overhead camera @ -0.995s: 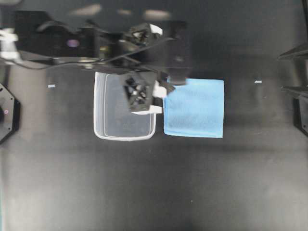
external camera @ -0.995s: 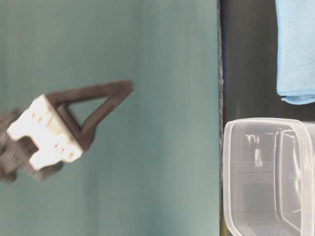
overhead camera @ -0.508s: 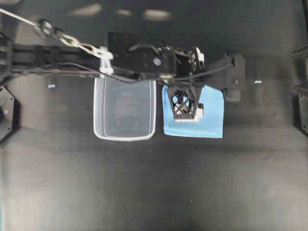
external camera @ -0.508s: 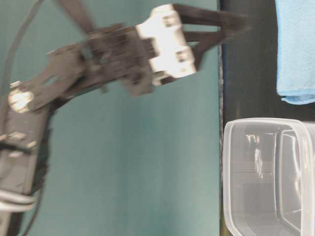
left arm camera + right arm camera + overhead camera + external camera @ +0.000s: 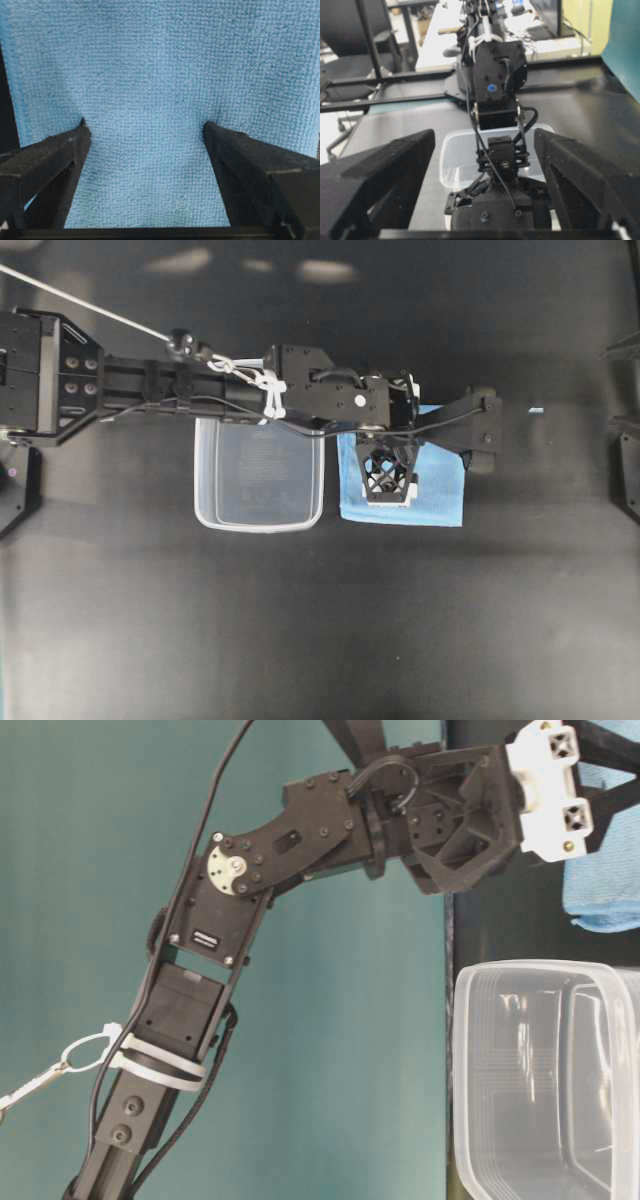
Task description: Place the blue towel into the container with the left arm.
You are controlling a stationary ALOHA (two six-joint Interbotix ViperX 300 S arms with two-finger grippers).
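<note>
Overhead view: I have the left arm point(image 5: 200, 390) stretched across the clear rectangular plastic container point(image 5: 260, 475), its black lattice gripper point(image 5: 390, 480) over the folded light blue microfibre towel point(image 5: 440, 485), which lies flat just beside the tub. Table-level view: the wrist pitches down toward the cloth. Left wrist view: jaws stand wide, tips dimpling the towel point(image 5: 150, 75); I judge a good pinch needs them pressed down first, gathering a ridge. Right wrist view: the right gripper point(image 5: 485, 175) is spread wide, parked well back, empty.
</note>
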